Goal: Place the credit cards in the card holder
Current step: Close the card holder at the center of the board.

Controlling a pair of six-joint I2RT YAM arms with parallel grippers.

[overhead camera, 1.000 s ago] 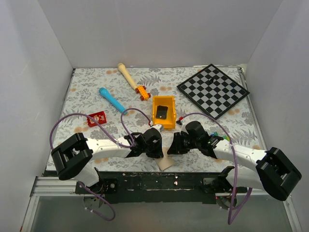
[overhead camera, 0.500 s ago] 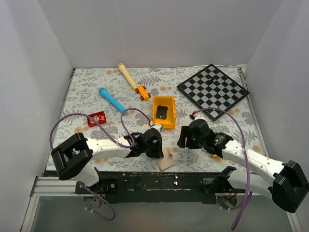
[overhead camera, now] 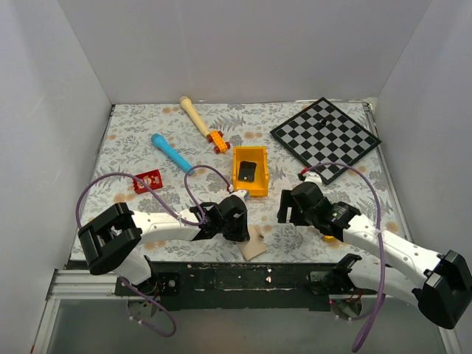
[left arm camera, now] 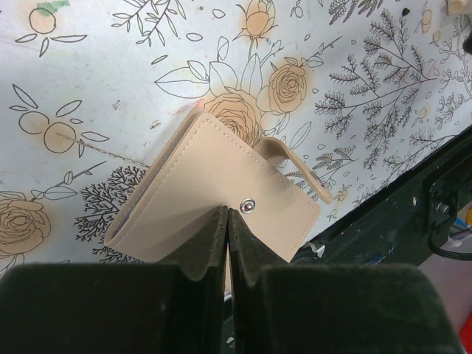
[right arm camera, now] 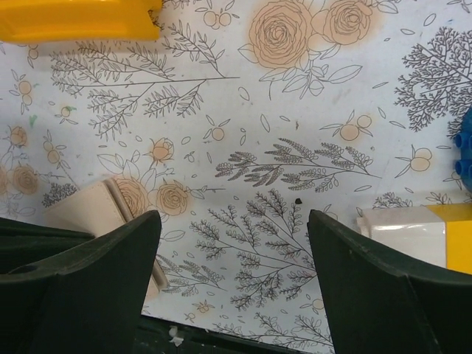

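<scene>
the card holder sits at the 6 o'clock edge of the flowered tabletop, right by the arm bases. the left gripper has its fingers pressed together, pressing down on top of the tan holder. in the left wrist view the holder is folded, its snap button facing up just beyond the fingertips and its tab curling off at 2 o'clock.

the right gripper hangs at 3 o'clock of the holder, apart from it, with its fingers spread wide and only bare tabletop between them. in its own view the holder shows at 8 o'clock beside the left finger.

one red credit card lies flat at 9 o'clock of the tabletop, well apart from the holder. a yellow-orange bin stands near the middle with something dark inside. a chessboard lies at 2 o'clock.
</scene>
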